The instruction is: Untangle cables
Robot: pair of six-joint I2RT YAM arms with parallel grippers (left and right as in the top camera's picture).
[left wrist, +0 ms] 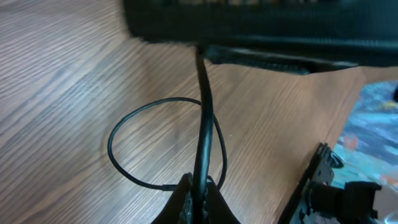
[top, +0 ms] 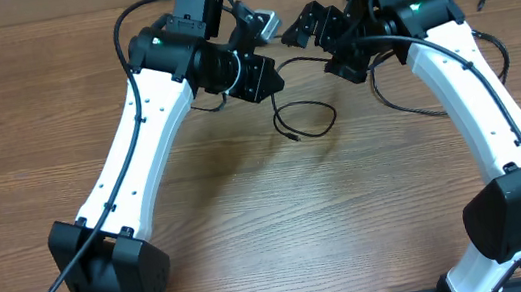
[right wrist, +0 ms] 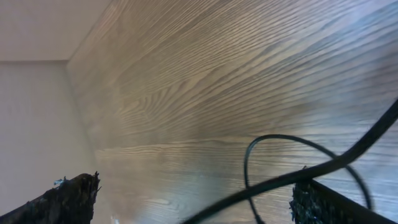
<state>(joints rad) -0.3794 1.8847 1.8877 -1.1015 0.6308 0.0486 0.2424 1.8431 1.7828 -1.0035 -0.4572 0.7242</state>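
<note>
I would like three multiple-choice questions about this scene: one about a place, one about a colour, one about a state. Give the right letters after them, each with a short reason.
1. Where is the loop of the cable?
A) in the air below the left gripper
B) draped over a robot arm
C) hanging over the table edge

2. What colour is the cable?
A) white
B) black
C) red

3. How is the left gripper?
A) wide open
B) shut on the cable
C) shut on nothing

Right letters:
1 A, the overhead view shows the loop hanging in the air below the left gripper.
2 B, it is black in every view.
3 B, the left wrist view shows it pinching the strand.
</note>
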